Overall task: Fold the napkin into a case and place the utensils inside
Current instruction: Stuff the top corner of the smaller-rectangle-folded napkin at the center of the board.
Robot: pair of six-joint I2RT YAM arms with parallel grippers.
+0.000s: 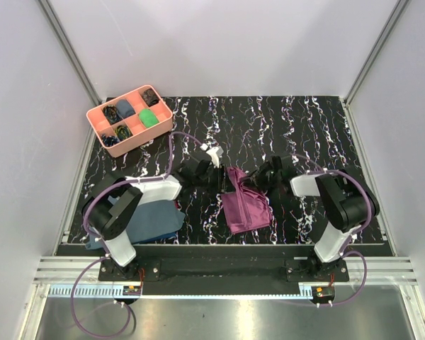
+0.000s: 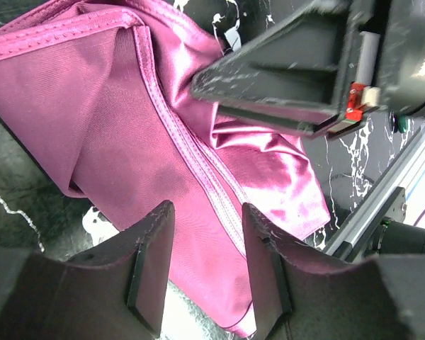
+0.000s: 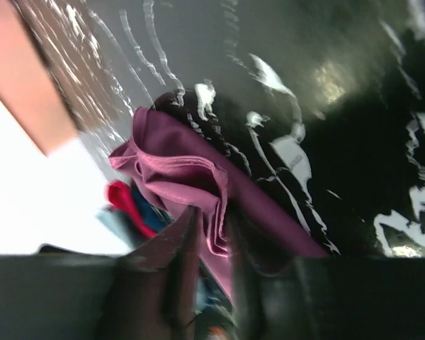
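The plum-purple napkin (image 1: 245, 205) lies partly folded and bunched on the black marbled table between my two arms. My left gripper (image 1: 218, 178) is at its left upper edge. In the left wrist view the left gripper (image 2: 207, 212) is open, with the napkin (image 2: 127, 120) and its stitched hem lying under the gap. My right gripper (image 1: 261, 180) is at the napkin's upper right. In the right wrist view the right gripper (image 3: 214, 216) is slightly open and opening, letting go of a layered, bunched edge of the napkin (image 3: 177, 166). The right gripper also shows in the left wrist view (image 2: 283, 78). No utensils are in view.
A pink compartment tray (image 1: 99, 115) with small dark items stands at the far left corner. A slate-blue cloth (image 1: 152, 219) lies under the left arm near the front edge. A small red cloth (image 3: 124, 202) shows beside it. An aluminium rail (image 2: 382, 191) borders the table.
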